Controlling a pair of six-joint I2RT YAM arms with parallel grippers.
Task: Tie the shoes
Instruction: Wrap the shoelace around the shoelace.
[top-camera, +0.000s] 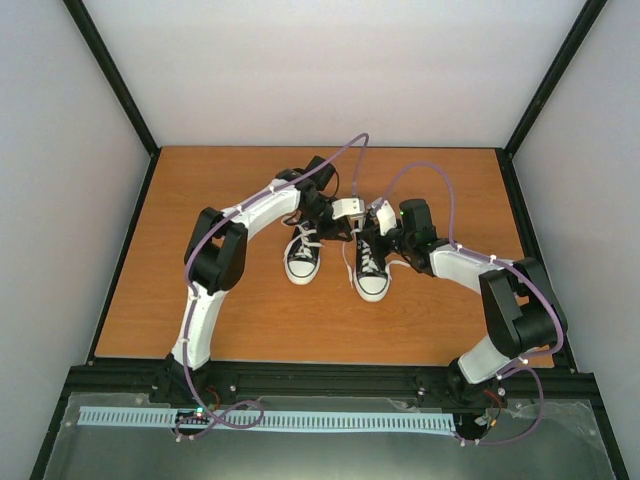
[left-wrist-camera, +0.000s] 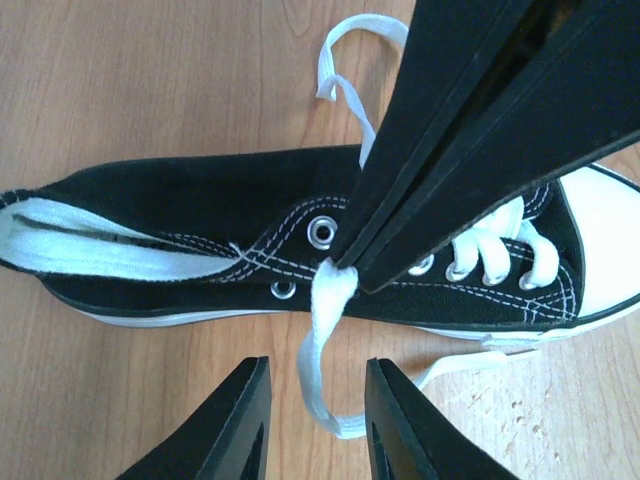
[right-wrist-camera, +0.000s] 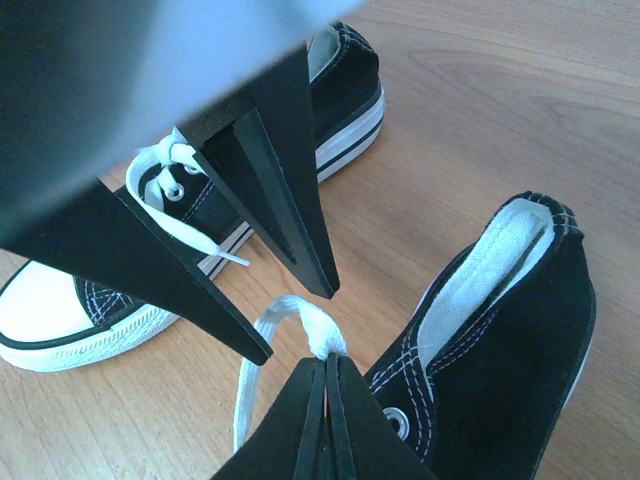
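Shoes (top-camera: 302, 258) stand side by side in the middle of the table (top-camera: 200, 300), toes toward the near edge. Above the right shoe (top-camera: 371, 268), the right claw (right-wrist-camera: 327, 365) is clamped on a bunched fold of its white lace (right-wrist-camera: 300, 320). The left claw (left-wrist-camera: 318, 365) stands apart, straddling the hanging strand without gripping. We judge the knot just begun; next the left claw must close on that strand and draw it across.
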